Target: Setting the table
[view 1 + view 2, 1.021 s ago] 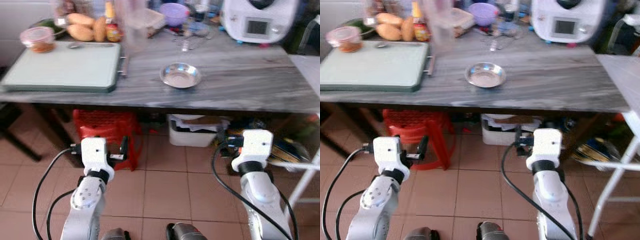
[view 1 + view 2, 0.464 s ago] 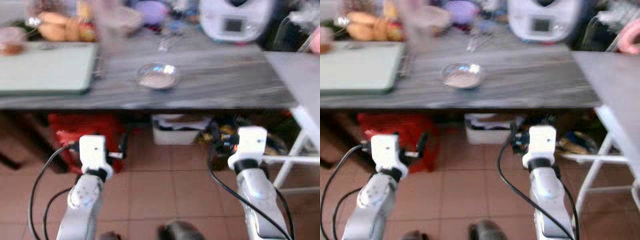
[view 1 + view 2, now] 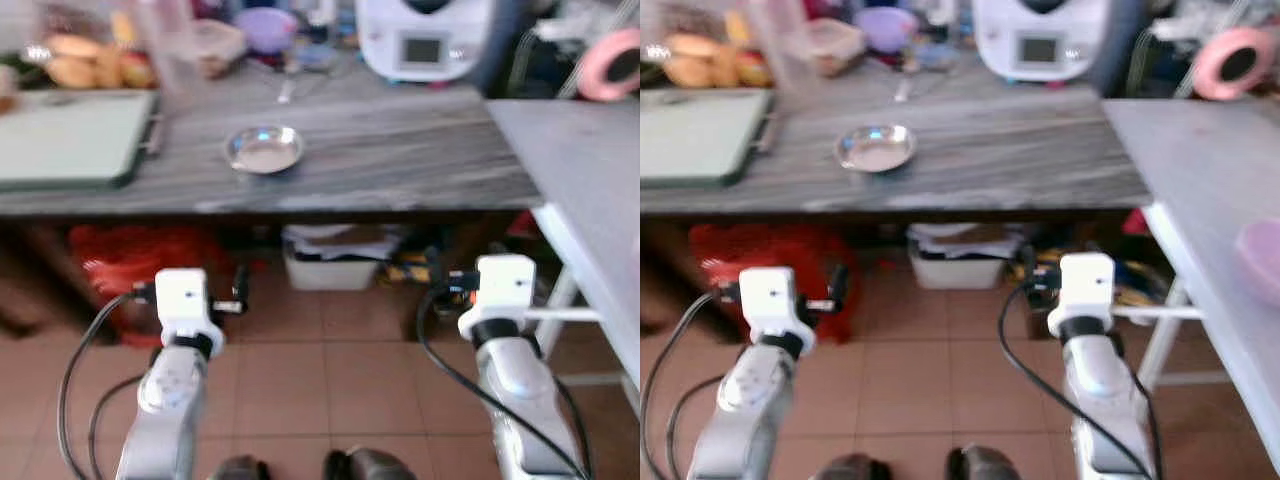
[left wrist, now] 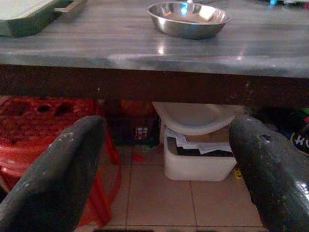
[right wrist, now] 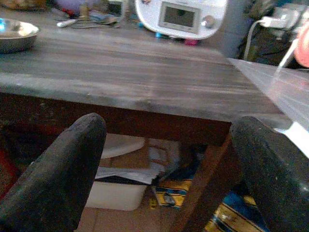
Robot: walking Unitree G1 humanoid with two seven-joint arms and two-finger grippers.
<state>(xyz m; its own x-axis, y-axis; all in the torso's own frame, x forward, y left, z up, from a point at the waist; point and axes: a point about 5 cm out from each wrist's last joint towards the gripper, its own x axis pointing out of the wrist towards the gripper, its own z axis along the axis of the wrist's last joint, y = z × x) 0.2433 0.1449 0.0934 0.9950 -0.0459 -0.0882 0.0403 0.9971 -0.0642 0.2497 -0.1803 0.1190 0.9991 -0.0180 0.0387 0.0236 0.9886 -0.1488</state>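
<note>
A shiny steel bowl point(image 3: 264, 150) sits near the front edge of the grey marble table point(image 3: 400, 160), ahead and left of centre. Both arms are held in front of me, at about table height and short of its edge. My left gripper point(image 4: 164, 159) is open with nothing between its fingers; it faces the table edge, with the steel bowl point(image 4: 189, 18) beyond it. My right gripper point(image 5: 164, 159) is open and empty too, facing the table edge further right, where the bowl point(image 5: 14, 34) lies off to one side.
A pale green cutting board point(image 3: 65, 135), food items point(image 3: 75, 65), a purple bowl point(image 3: 265, 20) and a white appliance point(image 3: 425, 40) stand on the table. Below are a red stool point(image 3: 150, 260) and a white bin point(image 3: 330, 265). A white table point(image 3: 590, 170) at right carries a pink dish point(image 3: 1265, 245).
The whole view has swung to the right, so the steel bowl sits further left and the white table has come in at right. Both arms keep the same pose, grippers still open.
</note>
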